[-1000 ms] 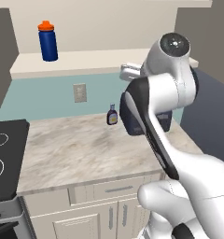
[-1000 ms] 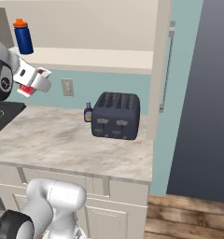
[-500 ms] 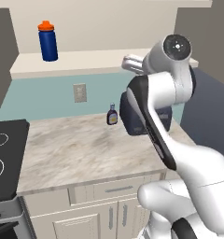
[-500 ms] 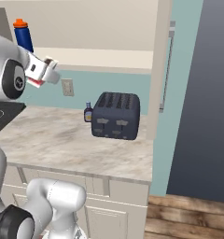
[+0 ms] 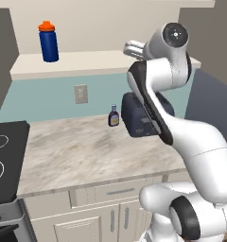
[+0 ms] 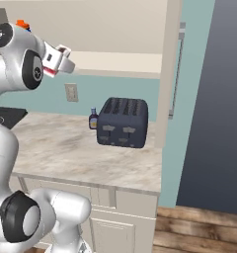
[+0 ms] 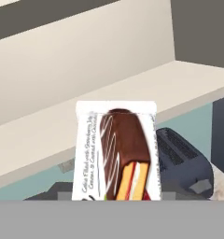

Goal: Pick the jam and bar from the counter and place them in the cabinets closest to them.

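My gripper (image 6: 54, 61) is shut on the bar (image 7: 116, 154), a white wrapper printed with a chocolate-coated bar. In the hand view the bar stands upright in front of the cream cabinet shelf (image 7: 132, 91). From the right base view the bar (image 6: 61, 53) hangs high above the marble counter (image 6: 66, 148), at the level of the shelf ledge (image 6: 120, 62) and just in front of it. The jam is out of view.
A blue bottle with an orange cap (image 5: 48, 41) stands on the shelf's left part. On the counter are a dark toaster (image 6: 123, 122) and a small brown bottle (image 6: 93, 119) beside it. A black stove (image 5: 2, 151) lies to the left, a dark fridge (image 6: 214, 99) to the right.
The arm has lifted the bar higher and carried it toward the shelf, rightward in the right base view. The things on the counter have stayed put.
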Motion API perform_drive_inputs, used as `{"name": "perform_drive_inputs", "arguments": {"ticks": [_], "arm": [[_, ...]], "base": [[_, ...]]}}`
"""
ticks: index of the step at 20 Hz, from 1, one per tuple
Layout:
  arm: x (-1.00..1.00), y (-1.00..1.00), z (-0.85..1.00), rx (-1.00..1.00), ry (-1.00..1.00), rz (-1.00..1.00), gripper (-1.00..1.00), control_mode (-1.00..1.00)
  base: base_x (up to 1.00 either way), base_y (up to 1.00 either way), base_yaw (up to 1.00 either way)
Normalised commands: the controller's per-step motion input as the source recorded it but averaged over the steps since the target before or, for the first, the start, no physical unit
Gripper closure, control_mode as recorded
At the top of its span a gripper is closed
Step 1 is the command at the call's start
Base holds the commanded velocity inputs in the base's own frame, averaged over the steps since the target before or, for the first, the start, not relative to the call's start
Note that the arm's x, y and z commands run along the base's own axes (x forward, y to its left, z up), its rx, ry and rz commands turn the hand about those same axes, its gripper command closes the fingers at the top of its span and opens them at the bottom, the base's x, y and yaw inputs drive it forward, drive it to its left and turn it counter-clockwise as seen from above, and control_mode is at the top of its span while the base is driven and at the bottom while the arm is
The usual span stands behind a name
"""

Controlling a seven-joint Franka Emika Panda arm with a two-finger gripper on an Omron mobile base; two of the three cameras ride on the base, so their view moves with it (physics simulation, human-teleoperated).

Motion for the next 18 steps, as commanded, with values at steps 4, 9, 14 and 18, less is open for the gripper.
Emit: {"name": "perform_drive_inputs", "arguments": {"ticks": [4, 9, 14, 18], "arm": [[0.42, -0.05, 0.06, 0.00, -0.01, 0.00, 1.00, -1.00], [0.31, -0.02, -0.06, -0.02, -0.03, 0.00, 1.00, -1.00], [0.47, -0.01, 0.00, -0.01, -0.04, 0.00, 1.00, -1.00], [0.49, 0.00, -0.03, 0.00, -0.03, 0.00, 1.00, -1.00]], "base": [[0.00, 0.00, 0.00], [0.00, 0.00, 0.00], [0.00, 0.00, 0.00], [0.00, 0.00, 0.00]]}}
